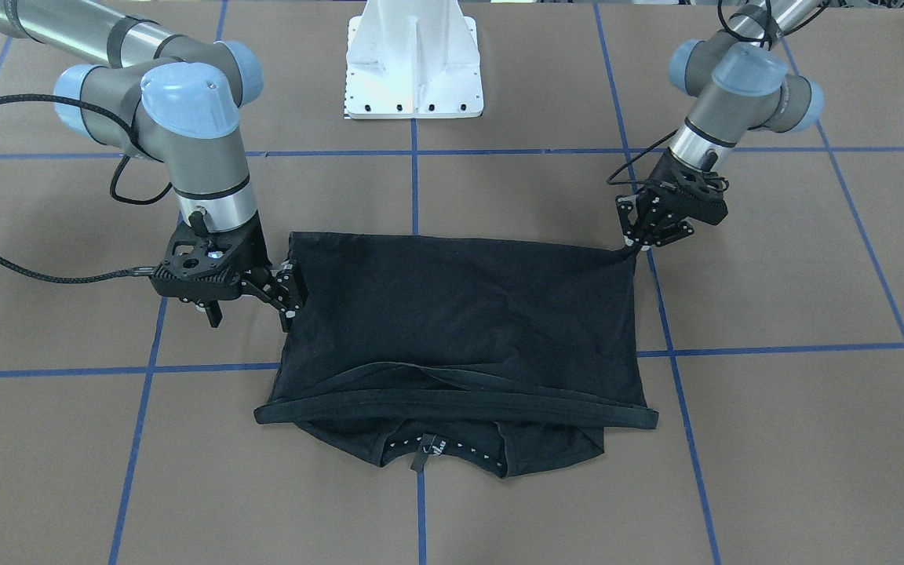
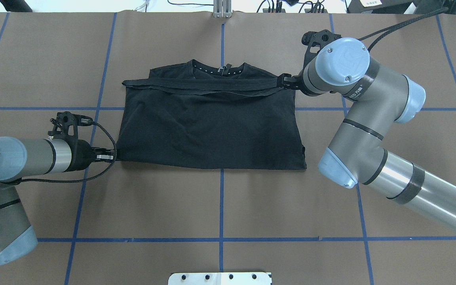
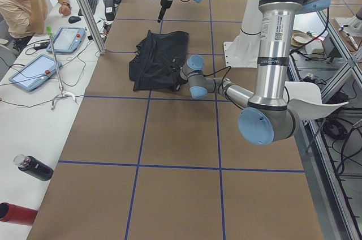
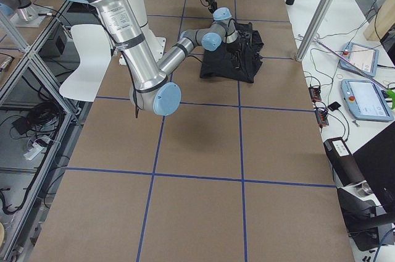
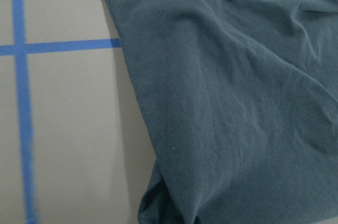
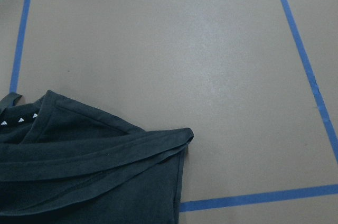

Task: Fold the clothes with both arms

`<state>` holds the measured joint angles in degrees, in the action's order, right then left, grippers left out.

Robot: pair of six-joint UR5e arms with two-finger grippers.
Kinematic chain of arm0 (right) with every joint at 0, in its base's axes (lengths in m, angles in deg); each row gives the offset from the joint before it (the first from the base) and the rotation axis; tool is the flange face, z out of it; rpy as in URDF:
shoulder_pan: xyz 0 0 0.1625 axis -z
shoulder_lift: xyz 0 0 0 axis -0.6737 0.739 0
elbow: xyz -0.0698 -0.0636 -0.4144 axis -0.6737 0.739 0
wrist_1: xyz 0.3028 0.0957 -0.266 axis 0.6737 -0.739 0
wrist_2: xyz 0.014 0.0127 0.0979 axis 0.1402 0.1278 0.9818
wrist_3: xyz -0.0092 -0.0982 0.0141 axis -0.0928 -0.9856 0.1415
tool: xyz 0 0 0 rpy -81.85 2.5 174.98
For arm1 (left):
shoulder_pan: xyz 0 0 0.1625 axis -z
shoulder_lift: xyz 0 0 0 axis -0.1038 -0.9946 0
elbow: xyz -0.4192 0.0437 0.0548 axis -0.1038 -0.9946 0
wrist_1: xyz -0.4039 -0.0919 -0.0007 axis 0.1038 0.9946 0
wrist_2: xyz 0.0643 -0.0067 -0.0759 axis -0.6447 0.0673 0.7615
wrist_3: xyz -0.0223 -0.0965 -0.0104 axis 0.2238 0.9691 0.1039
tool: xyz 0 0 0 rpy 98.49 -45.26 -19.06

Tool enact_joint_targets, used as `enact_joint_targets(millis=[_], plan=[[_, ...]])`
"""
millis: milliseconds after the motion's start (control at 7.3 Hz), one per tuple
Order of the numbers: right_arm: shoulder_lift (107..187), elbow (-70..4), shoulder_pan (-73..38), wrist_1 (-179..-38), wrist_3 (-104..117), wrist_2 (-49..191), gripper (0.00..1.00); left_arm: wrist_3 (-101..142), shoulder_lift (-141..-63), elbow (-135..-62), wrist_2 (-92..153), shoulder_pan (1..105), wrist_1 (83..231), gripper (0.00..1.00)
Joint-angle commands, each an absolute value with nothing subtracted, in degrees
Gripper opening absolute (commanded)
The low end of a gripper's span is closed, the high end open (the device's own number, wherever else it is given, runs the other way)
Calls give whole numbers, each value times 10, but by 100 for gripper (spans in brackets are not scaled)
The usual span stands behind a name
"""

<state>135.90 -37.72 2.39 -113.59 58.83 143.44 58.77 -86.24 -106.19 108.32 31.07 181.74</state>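
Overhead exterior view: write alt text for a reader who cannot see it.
A black T-shirt, folded with its collar at the far edge, lies on a brown table gridded in blue tape. The left gripper pinches its near-left corner; the right gripper hovers open above the hem's far-right end.

Bright, even light from above, shadows faint.
Thin soft shadows hug the black T-shirt [image 1: 460,314]; its folds sink into flat dark. The left wrist view washes it blue-grey and slightly soft.
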Motion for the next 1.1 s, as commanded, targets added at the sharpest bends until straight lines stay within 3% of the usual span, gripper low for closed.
enact_joint_targets(millis=[0,411,548,685,822,959], plan=[[1357,-382,33,-1136,597,1434,100,483,-940,-946,1085,413,1818,0],[1353,-384,39,-1135,610,1434,100,405,-1172,-655,1083,504,1819,0],[1353,-387,41,-1136,609,1434,100,401,-1190,-628,1083,507,1826,0],[1353,-389,43,-1136,609,1434,100,383,-1185,-629,1086,520,1841,79],[1351,-386,50,-1135,609,1434,100,340,-1171,-633,1090,534,1870,100],[1333,-376,56,-1136,611,1434,100,328,-1150,-657,1141,555,1882,100]])
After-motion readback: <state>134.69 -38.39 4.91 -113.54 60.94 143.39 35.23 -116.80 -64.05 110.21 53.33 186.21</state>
